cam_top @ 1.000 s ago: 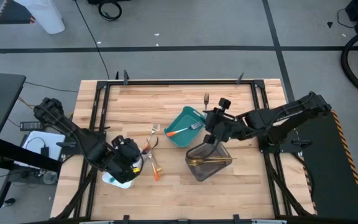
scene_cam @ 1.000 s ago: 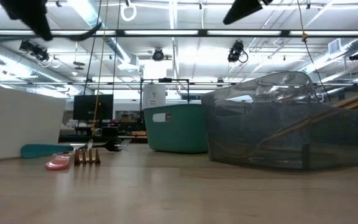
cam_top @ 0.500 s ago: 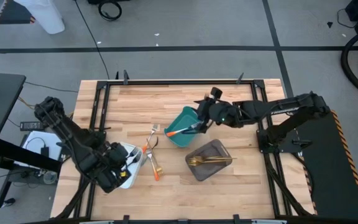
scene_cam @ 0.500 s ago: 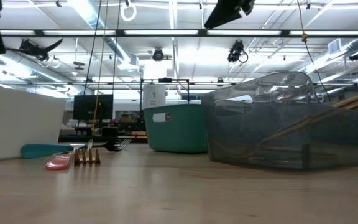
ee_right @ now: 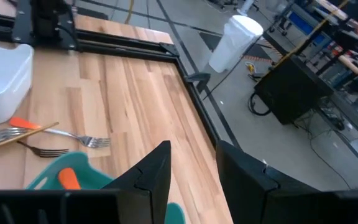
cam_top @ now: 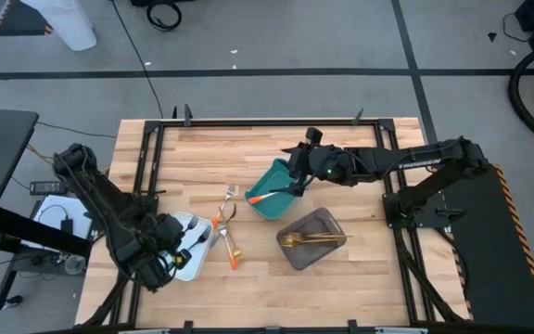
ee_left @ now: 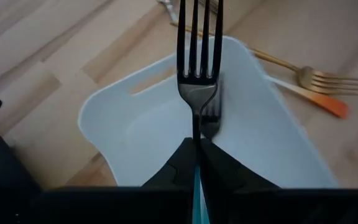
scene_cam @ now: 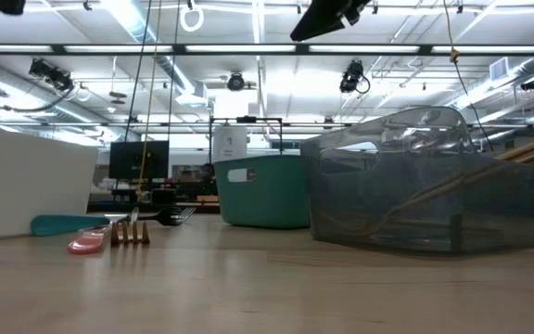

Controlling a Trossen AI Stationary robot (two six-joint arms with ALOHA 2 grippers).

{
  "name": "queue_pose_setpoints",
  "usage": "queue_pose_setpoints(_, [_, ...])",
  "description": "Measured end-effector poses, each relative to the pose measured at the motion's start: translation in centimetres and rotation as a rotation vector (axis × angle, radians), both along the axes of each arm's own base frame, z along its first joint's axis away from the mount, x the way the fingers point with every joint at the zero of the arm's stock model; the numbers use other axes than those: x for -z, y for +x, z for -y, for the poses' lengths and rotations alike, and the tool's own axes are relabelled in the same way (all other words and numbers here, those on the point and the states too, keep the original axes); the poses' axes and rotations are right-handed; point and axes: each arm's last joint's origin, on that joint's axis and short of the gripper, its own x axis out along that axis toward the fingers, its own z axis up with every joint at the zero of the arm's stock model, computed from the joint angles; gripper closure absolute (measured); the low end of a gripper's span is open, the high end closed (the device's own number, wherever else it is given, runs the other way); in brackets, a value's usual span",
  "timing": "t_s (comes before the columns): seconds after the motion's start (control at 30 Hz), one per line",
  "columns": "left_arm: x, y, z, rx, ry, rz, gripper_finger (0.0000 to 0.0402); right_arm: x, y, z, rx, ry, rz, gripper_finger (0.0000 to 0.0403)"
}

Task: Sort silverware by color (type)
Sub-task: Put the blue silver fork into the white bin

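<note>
At the near left corner of the table (cam_top: 341, 139), the left gripper (ee_left: 196, 149) is clamped narrow on a fork (ee_left: 197, 68) with a teal handle and dark tines. It holds the fork above the white tray (cam_top: 189, 269), which sits at the near left.

Just right of that tray, a small cluster of loose silverware (cam_top: 227, 223) lies on the wood: an orange-handled fork (ee_left: 316, 99), a gold fork (ee_left: 303, 73) and a few more crossing one another.

Toward the middle stands the teal tray (cam_top: 265, 199), with another orange-handled fork (cam_top: 272, 194) lying in it, its tines to the right.

Near and right of it, the grey tray (cam_top: 313, 249) holds gold pieces (cam_top: 309, 240).

The right gripper (ee_right: 191, 171) hangs over the far right edge of the teal tray, its fingers (ee_right: 148, 177) partly spread with nothing between them.
</note>
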Motion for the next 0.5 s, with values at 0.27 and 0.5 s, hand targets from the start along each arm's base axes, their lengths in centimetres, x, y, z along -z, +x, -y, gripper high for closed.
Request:
queue_pose_setpoints(0.27, [3.5, -0.5, -0.5, 0.002, 0.006, 0.047, 0.0381, 0.0, 0.0, 0.1, -0.009, 0.004, 0.003, 0.0265])
queue_pose_setpoints(0.5, [5.2, -0.8, -0.6, 0.032, -0.050, 0.013, 0.0381, 0.0, 0.0, 0.0, -0.010, 0.004, 0.002, 0.0265])
